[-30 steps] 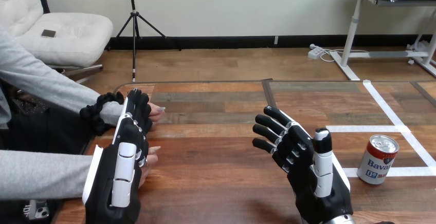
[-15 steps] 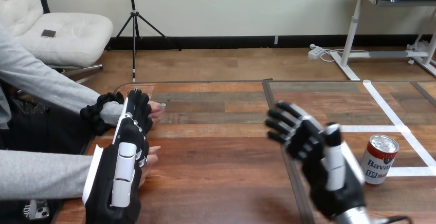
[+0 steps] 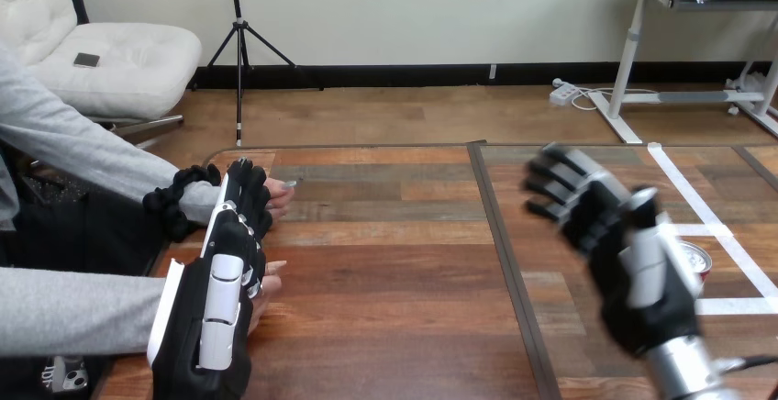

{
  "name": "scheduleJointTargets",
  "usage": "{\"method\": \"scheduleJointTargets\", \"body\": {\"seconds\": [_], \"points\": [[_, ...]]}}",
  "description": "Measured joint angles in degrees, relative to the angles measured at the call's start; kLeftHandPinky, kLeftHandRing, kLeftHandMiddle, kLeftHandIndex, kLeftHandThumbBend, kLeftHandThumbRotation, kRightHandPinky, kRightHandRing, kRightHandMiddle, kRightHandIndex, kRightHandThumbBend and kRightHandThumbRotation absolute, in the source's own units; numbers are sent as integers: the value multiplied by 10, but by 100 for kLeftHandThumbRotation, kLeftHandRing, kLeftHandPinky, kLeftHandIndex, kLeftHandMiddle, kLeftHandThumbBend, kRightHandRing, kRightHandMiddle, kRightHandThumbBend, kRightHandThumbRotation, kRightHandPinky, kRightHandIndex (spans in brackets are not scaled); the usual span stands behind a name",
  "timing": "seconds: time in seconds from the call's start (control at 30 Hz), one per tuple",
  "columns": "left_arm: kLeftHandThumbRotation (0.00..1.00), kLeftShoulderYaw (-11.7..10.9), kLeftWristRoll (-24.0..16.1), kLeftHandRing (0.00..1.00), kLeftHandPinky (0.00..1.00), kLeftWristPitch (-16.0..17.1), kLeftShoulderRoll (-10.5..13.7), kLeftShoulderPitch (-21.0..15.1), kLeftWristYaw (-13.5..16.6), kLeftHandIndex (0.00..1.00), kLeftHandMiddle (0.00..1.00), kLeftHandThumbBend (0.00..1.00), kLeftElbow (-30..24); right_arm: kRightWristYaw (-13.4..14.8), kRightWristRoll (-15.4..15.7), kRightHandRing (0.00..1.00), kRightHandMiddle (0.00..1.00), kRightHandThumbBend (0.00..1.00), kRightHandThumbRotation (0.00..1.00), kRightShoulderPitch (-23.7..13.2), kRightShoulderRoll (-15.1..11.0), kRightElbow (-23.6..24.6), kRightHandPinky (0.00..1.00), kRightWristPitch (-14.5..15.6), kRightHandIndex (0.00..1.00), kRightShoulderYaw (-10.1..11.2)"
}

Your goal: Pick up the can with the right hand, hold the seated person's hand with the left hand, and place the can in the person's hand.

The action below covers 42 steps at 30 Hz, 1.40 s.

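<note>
The can [image 3: 701, 257] stands on the table at the right; just its silver top and a sliver of red and white side peek out behind my right hand [image 3: 633, 267]. That hand hangs above the table in front of the can, open, fingers spread and pointing up and left, holding nothing. My left hand [image 3: 220, 294] hangs well above the table's left edge with straight fingers, open. Its fingertips [image 3: 244, 189] reach the person's farther hand [image 3: 278, 196]. The person's nearer hand [image 3: 268, 281] shows beside and partly under my left palm; I see no grip on either.
White tape lines [image 3: 690, 194] mark a square on the table's right part, around the can. A dark strip [image 3: 500, 235] runs across the table from far to near. The person's grey sleeves [image 3: 64, 313] come in from the left edge.
My right hand has swung to the right and a little farther away, and now covers most of the can. My left hand and the person's hands have stayed put.
</note>
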<state>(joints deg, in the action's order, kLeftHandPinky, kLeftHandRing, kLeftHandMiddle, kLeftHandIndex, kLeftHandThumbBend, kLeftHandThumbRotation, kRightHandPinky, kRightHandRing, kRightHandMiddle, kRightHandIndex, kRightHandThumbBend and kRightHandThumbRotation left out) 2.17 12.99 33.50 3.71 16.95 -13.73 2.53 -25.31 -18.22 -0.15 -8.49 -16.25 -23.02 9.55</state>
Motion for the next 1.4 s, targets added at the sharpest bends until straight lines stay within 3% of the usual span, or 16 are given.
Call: {"method": "scheduleJointTargets", "body": {"seconds": [0.67, 1.07, 1.4], "points": [[100, 0, 0, 100, 100, 0, 0, 0, 4, 100, 100, 56, 0, 27, -1, 85, 85, 87, 100, -51, -37, -45, 81, -17, 84, 66], [100, 0, -1, 100, 100, 0, 0, 0, 6, 100, 100, 57, 0, 25, -14, 86, 86, 87, 100, -71, -53, -80, 82, -20, 85, 87], [100, 0, -1, 100, 100, 0, 0, 0, 6, 100, 100, 56, 0, 25, -20, 87, 86, 87, 100, -94, -58, -118, 82, -41, 85, 108]]}}
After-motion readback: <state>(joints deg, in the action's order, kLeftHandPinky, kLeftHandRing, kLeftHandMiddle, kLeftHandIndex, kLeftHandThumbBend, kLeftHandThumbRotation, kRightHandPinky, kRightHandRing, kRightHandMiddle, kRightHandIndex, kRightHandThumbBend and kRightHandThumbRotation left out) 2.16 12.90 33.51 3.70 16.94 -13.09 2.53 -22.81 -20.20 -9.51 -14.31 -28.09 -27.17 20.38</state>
